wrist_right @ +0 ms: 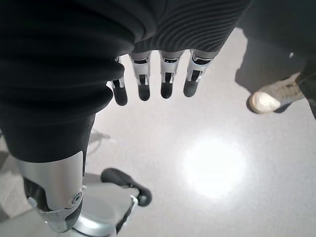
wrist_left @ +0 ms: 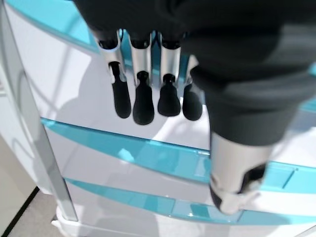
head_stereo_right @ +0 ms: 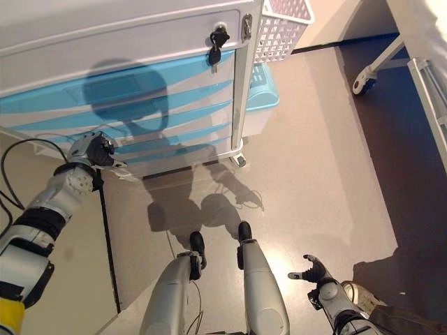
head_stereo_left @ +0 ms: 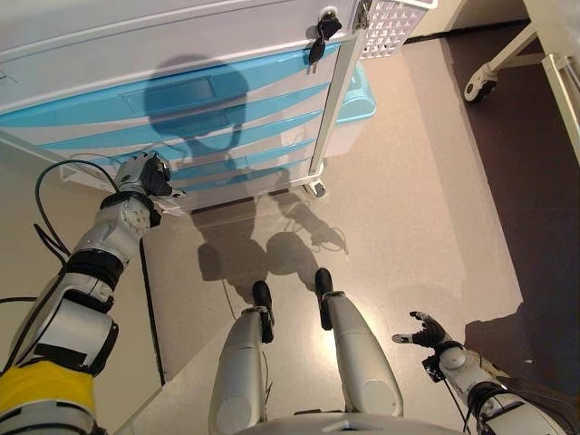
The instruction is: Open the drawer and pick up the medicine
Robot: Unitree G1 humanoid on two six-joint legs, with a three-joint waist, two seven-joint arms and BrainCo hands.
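A white wheeled drawer cabinet [head_stereo_left: 136, 54] with several turquoise handle strips [head_stereo_left: 245, 113] stands ahead, all drawers closed. No medicine shows in any view. My left hand [head_stereo_left: 145, 174] is at the cabinet's lower left corner, in front of the low drawers. In the left wrist view its fingers [wrist_left: 143, 98] hang straight just before a white drawer face, above a turquoise strip [wrist_left: 163, 155], holding nothing. My right hand [head_stereo_left: 426, 333] hangs low at the right over the floor, fingers [wrist_right: 143, 84] spread and empty.
Keys [head_stereo_left: 323, 32] hang from the lock at the cabinet's top right. A white mesh basket [head_stereo_left: 394, 23] and a turquoise-lidded bin [head_stereo_left: 358, 95] sit beside the cabinet's right side. A wheeled frame's caster [head_stereo_left: 478, 86] stands at far right. A person's shoe [wrist_right: 276, 96] is near my right hand.
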